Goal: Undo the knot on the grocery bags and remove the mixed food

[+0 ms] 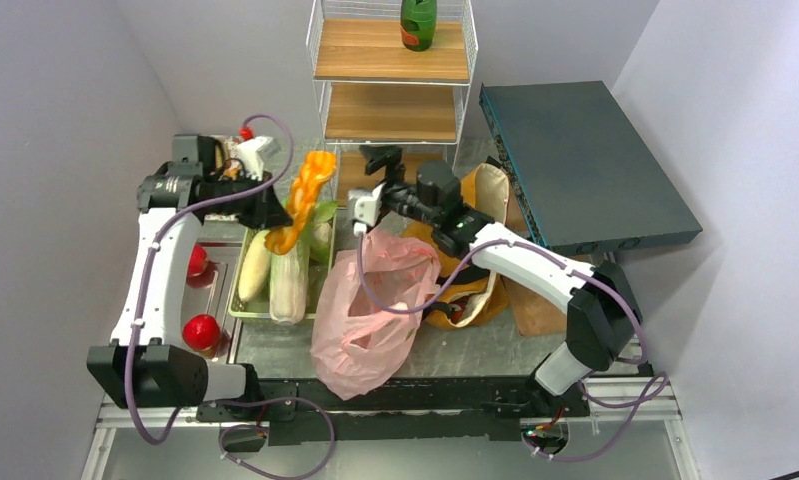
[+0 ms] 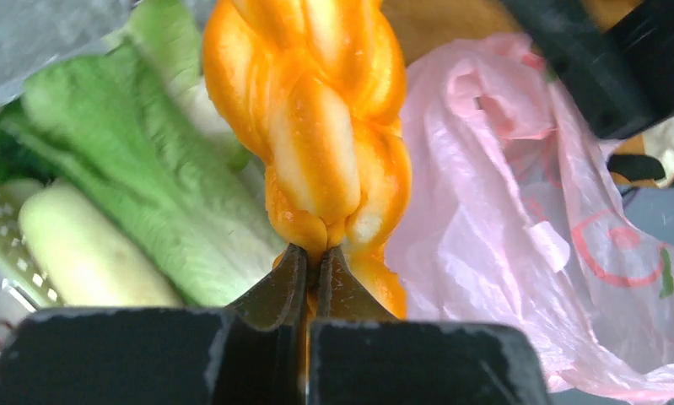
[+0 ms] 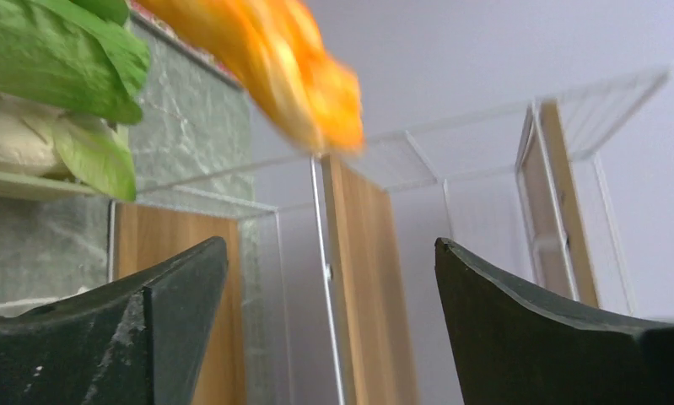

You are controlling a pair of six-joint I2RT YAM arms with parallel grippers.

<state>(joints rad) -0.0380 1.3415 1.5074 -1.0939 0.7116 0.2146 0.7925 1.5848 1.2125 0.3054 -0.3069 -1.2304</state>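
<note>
My left gripper (image 1: 278, 213) (image 2: 316, 260) is shut on the lower end of an orange twisted food item (image 1: 309, 192) (image 2: 325, 126) and holds it up over the green basket (image 1: 237, 303). Pale long cabbage or corn (image 1: 256, 266) and leafy greens (image 1: 322, 215) (image 2: 122, 160) lie in the basket. The pink bag (image 1: 373, 305) (image 2: 519, 211) lies open at the table's middle; the brown tote (image 1: 483, 195) sits behind it. My right gripper (image 1: 383, 165) (image 3: 331, 278) is open and empty above the pink bag, facing the shelf. The orange item (image 3: 274, 51) shows blurred in the right wrist view.
Two round red fruits (image 1: 201, 331) (image 1: 197, 262) lie on a tray at the left. A wire-and-wood shelf (image 1: 393, 110) (image 3: 358, 278) stands at the back with a green bottle (image 1: 418, 22) on top. A dark flat box (image 1: 585, 165) lies at the right.
</note>
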